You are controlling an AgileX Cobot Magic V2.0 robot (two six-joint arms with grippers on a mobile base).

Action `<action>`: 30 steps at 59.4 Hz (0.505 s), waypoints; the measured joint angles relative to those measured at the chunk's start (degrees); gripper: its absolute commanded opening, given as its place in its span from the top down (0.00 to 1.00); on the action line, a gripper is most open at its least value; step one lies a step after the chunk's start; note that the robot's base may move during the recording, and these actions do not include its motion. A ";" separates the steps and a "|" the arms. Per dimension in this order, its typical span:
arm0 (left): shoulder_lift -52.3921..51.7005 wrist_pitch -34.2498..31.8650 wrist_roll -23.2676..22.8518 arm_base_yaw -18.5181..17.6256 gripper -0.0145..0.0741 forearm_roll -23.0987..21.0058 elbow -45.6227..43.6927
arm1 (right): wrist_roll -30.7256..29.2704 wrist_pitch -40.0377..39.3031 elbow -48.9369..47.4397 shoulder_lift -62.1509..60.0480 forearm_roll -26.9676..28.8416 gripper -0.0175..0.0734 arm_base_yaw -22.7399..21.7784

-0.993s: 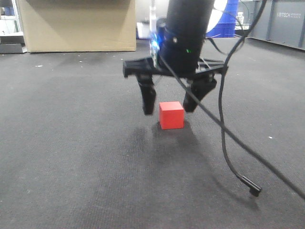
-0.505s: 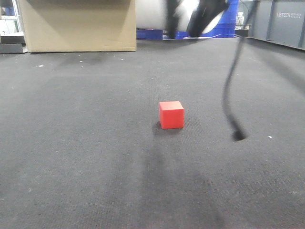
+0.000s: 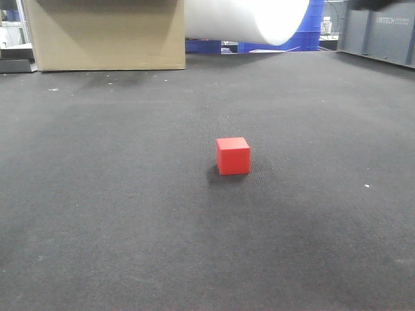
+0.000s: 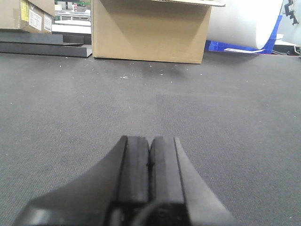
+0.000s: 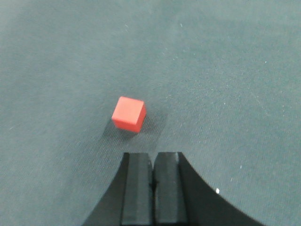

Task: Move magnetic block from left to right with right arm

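The magnetic block point(image 3: 233, 155), a small bright-red cube, rests alone on the dark carpet near the middle of the front view. From the right wrist view the same block point(image 5: 129, 114) lies on the carpet below and ahead of my right gripper point(image 5: 153, 156), a little to its left and well apart from it. That gripper is shut, pads pressed together with nothing between them. My left gripper point(image 4: 150, 138) is shut too, empty, held low over bare carpet. Only a blurred bit of my right arm shows at the top edge of the front view.
A large cardboard box point(image 3: 104, 32) stands at the back left, also in the left wrist view point(image 4: 150, 28). A white roll point(image 3: 249, 18) lies at the back, with blue crates point(image 3: 305, 35) behind it and a grey cabinet point(image 3: 382, 32) at far right.
The right arm, which stood with open fingers around the block, rose up and almost left the front view with its dangling cable. The block stayed in place on the carpet.
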 measured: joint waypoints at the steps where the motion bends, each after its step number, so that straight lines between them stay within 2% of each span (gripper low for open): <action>1: 0.00 0.00 0.00 0.00 0.97 0.00 0.00 | 0.00 -0.71 1.19 -1.13 0.00 0.73 0.00; 15: 0.00 0.00 0.00 0.00 0.97 0.00 0.00 | -0.13 -10.23 16.34 -18.36 -0.12 0.73 0.00; 30: 0.00 0.00 0.00 0.00 0.97 0.00 0.00 | -0.13 -12.35 20.49 -30.95 -0.33 0.73 0.00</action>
